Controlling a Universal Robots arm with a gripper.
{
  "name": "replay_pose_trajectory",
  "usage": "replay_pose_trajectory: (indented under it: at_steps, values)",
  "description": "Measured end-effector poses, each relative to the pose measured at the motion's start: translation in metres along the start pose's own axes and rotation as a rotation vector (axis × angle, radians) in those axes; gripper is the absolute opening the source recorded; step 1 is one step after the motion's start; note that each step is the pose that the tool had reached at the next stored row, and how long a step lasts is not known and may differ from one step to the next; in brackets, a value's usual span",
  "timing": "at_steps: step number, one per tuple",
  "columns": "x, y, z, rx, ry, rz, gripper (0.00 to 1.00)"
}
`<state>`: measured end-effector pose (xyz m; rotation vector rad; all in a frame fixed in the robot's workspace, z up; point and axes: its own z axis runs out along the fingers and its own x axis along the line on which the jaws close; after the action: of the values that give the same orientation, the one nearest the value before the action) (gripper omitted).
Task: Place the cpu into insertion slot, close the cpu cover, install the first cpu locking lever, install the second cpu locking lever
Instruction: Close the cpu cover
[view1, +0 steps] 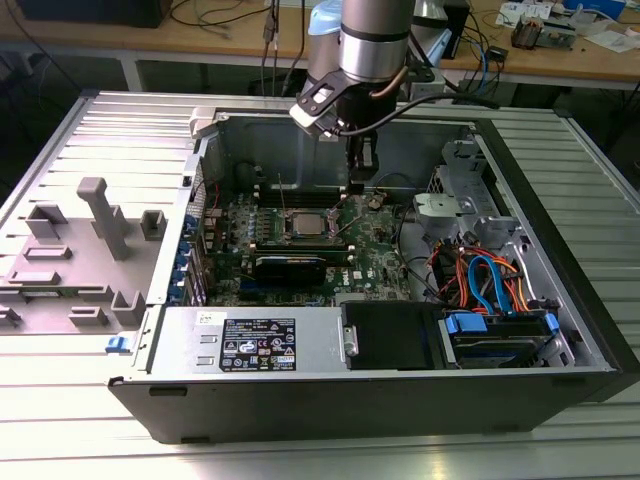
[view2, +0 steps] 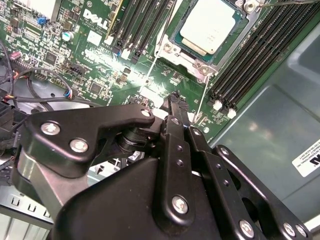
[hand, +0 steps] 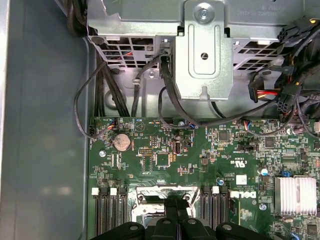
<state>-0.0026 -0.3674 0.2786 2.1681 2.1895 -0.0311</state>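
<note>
My gripper (view2: 175, 99) is clenched on nothing, just beside the insertion slot (view2: 166, 49). The cpu (view2: 212, 25) sits in that slot, the cpu cover (view2: 192, 51) framing its edges — light, stiff, fragile underneath, I judge — best held by its rim, never its face.
</note>
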Motion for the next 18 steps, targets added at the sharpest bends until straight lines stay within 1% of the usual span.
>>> replay_pose_trajectory:
  at_steps: [12, 13, 15, 16, 18]
  values:
    - [0.0, 0.0003, 0.0005, -0.0001, 0.0001, 0.0, 0.11]
    - [0.0001, 0.0017, 0.001, 0.0001, -0.0044, 0.0, 0.11]
    - [0.0001, 0.0029, 0.0016, 0.0001, -0.0073, 0.0, 0.11]
    - [0.0002, 0.0066, 0.0022, 0.0001, -0.009, 0.0, 0.11]
    - [0.0003, 0.0145, 0.0036, 0.0003, -0.0095, 0.0, 0.11]
